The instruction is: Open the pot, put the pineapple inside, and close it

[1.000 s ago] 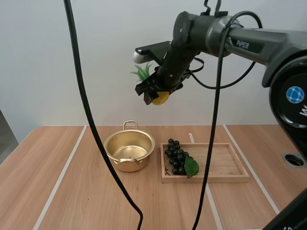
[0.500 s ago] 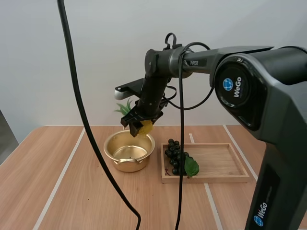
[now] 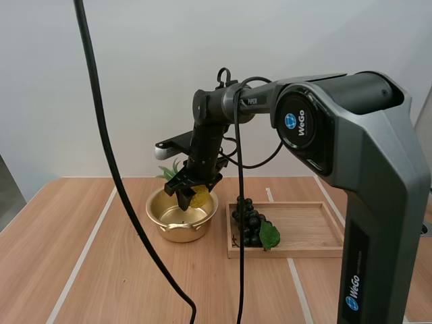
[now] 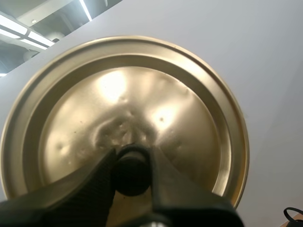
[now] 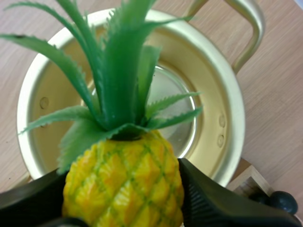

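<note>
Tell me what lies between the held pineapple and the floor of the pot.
Nothing but air: in the right wrist view the pineapple, pinched in the right gripper, hangs over the open pot, whose inside is bare.

The setting is a robotics laboratory test bench. Indicators:
- a wood-grain table (image 3: 101, 270) marked with white lines (image 3: 83, 253)
- a plain white wall (image 3: 40, 88) behind it
- a robot arm (image 3: 351, 135) bearing "WeGo" logos
- staged props: a pineapple (image 5: 124, 182), a brass-coloured pot (image 3: 177, 233) and a wooden tray (image 3: 310, 226)
</note>
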`<state>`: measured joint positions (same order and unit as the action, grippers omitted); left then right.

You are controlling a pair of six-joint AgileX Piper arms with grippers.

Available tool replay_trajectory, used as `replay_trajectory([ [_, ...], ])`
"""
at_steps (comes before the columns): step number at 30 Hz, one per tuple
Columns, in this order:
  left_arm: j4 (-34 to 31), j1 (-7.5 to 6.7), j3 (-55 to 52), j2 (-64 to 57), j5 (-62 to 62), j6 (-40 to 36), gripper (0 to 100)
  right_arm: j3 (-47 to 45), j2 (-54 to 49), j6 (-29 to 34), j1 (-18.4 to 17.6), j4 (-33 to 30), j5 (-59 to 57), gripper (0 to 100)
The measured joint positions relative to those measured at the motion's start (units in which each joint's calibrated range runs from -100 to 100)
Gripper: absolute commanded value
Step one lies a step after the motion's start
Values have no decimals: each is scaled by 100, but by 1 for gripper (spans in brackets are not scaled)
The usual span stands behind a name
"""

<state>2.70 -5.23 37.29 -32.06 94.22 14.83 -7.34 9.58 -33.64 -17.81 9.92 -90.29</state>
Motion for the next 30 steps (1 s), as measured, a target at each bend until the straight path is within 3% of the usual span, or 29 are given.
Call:
replay_trajectory([
  [30, 0, 0, 0, 0, 106, 0, 0, 0, 889, 0, -8, 169, 256, 0],
])
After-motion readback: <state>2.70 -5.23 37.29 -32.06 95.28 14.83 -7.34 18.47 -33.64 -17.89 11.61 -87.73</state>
